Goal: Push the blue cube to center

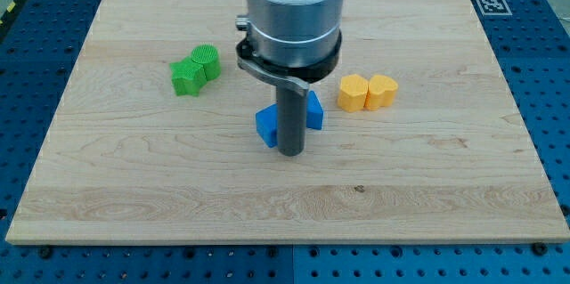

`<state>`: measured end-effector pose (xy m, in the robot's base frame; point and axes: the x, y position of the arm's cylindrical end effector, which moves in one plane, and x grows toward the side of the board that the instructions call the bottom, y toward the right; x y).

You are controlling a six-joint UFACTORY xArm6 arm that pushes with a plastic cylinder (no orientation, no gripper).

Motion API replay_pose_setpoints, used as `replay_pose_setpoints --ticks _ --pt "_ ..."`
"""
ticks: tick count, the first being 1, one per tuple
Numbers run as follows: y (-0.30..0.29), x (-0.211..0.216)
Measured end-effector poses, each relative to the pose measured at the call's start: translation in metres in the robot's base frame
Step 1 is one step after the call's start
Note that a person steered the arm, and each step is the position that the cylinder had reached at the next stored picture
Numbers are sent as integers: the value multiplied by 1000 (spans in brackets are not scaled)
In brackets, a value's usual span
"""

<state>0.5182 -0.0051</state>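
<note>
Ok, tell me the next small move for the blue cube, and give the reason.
Probably only a short nudge toward the view's top. My tip sits between the blue cube and another blue block, both already near the middle of the board.

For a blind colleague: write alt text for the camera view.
My tip rests on the wooden board between two blue blocks near its centre. Two green blocks sit upper left, two yellow blocks at right.

Single view, raised before the board's [134, 186] bottom edge, angled downward, moderately close
</note>
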Motion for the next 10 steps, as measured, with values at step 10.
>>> replay_pose_setpoints --ticks 10 --pt "-11 -61"
